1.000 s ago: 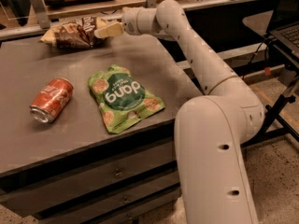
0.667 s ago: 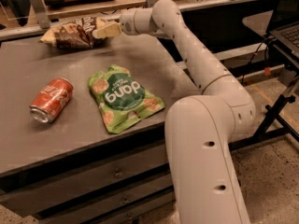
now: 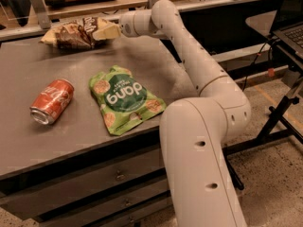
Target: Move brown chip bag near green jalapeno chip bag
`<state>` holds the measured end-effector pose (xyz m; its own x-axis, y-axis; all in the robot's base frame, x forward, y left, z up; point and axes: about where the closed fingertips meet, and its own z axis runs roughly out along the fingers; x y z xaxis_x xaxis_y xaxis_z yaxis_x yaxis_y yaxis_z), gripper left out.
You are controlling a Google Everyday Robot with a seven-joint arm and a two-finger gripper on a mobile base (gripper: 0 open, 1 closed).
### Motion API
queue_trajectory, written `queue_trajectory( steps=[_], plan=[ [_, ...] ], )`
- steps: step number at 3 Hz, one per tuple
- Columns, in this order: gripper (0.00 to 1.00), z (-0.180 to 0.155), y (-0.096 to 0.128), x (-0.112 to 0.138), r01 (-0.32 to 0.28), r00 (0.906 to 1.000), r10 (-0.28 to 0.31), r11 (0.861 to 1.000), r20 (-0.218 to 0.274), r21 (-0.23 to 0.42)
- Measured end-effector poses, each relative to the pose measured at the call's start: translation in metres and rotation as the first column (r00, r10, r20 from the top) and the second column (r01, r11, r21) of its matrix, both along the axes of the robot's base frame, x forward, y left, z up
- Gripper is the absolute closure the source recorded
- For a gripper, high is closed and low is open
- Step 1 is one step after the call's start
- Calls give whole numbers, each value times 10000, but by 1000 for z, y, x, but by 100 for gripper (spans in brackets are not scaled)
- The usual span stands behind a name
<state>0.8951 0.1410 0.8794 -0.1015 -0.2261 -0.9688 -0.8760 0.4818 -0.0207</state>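
So in your one camera view, your gripper [image 3: 97, 33] is way out at the far edge of the desk [image 3: 33, 70], with the white arm [image 3: 189, 56] stretched across the right side of the desk to get there. The fingers [image 3: 109, 30] are still wide open at the right end of the brown bag [image 3: 71, 33], which sits crumpled at the back left, up by the rail behind the desk. The bag is still resting on the desk. The green bag [image 3: 125, 98] lies flat near the front edge, about mid-desk, lettering upside down from this angle. It's well apart from the brown bag, with bare desk between them. A red can [image 3: 52, 100] is on its side just left of the green bag, not touching it, open end toward the camera. Drawers [image 3: 118, 174] run under the desk front, and there's a laptop [image 3: 291, 32] off on the far right.
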Motion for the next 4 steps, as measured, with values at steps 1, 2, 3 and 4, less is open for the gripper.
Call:
queue_trajectory(
  steps=[1,2,3,4],
  plan=[
    [42,-4,6,1,-143,9998,144,9999,-102,66],
    [66,-3,9,1,-254,9996,255,9996,-126,97],
    [89,-1,5,2,-256,9996,256,9997,-106,28],
    [100,6,-12,-3,-239,9995,235,9995,-207,-190]
  ],
)
